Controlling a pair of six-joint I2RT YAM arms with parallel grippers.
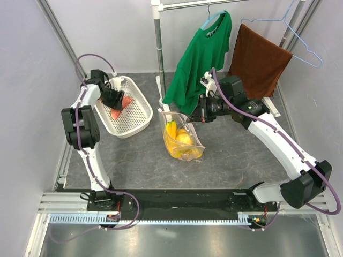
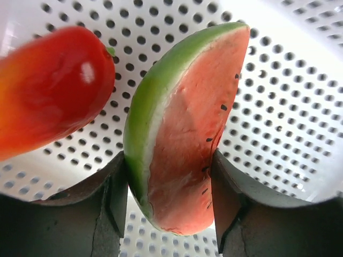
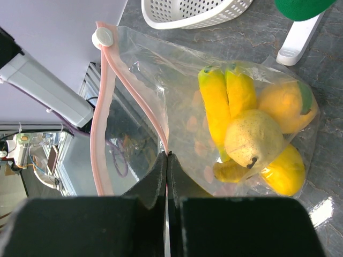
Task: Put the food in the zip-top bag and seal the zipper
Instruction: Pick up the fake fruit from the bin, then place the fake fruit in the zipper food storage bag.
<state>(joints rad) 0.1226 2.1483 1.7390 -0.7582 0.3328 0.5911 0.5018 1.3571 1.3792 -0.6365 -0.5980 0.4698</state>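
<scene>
In the left wrist view, a red-and-green watermelon piece [image 2: 182,128] stands on edge in the white perforated basket [image 2: 278,107]. My left gripper [image 2: 170,176] is shut on its lower end, one finger on the green rind and one on the red face. A red-orange fruit [image 2: 48,85] lies beside it. My right gripper [image 3: 167,155] is shut on the mouth edge of the zip-top bag [image 3: 177,80], holding it up and open. The pink zipper [image 3: 102,107] loops to the left, with its white slider [image 3: 102,37] at the far end. A banana bunch [image 3: 225,101] and yellow fruits [image 3: 252,138] lie inside the bag.
The basket [image 1: 136,115] stands at the back left, with the bag [image 1: 182,139] to its right near the table's middle. A green shirt [image 1: 203,53] and a brown towel [image 1: 257,61] hang from a rack [image 1: 158,53] just behind the right gripper [image 1: 194,116].
</scene>
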